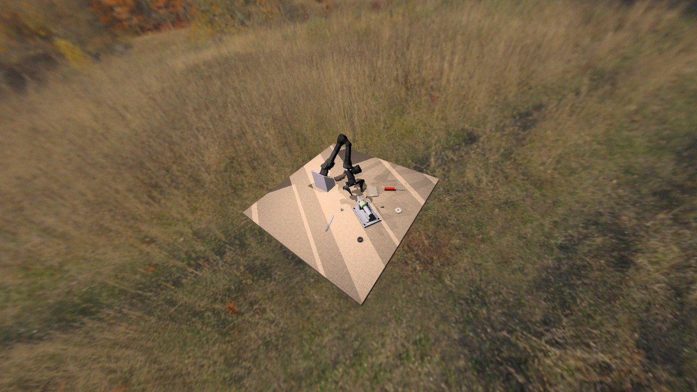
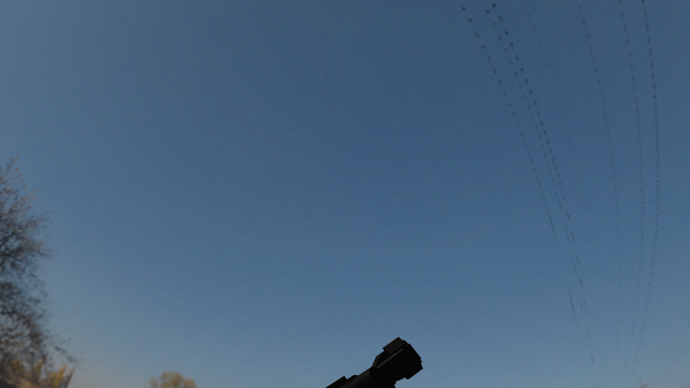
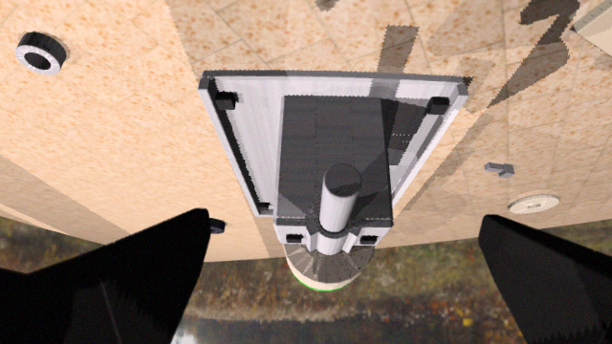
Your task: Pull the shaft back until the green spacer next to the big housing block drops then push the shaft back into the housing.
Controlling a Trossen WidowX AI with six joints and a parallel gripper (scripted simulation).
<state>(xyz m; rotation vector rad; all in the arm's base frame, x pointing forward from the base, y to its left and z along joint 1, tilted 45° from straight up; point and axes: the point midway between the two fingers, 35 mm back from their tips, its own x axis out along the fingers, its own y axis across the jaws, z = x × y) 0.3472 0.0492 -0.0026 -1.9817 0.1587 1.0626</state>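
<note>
Black parallel-jaw claw, wrist view: its two dark fingers stand wide apart at the lower corners of the frame, with nothing between them. The claw hovers in line with the light grey cylindrical shaft, whose dark round end face points toward the camera; fingers and shaft are apart.

The shaft enters the dark grey big housing block, which sits on a pale grey rectangular base plate with small black feet at its corners. At 6 o'clock of the block, around the shaft, lies a grey ribbed collar with the thin green spacer showing as a green rim at its lower edge; the spacer is on the shaft, not on the table. Whether other spacers sit behind it cannot be told.

On the tan speckled table top: a black ring with a white rim at 10 o'clock of the plate, a small grey bracket at 3 o'clock, and a flat cream disc just beyond it at 4 o'clock.

Top view: the black arm bends over the plate assembly; a red-handled screwdriver lies at 2 o'clock of it, a grey wedge-shaped box at 10 o'clock.
</note>
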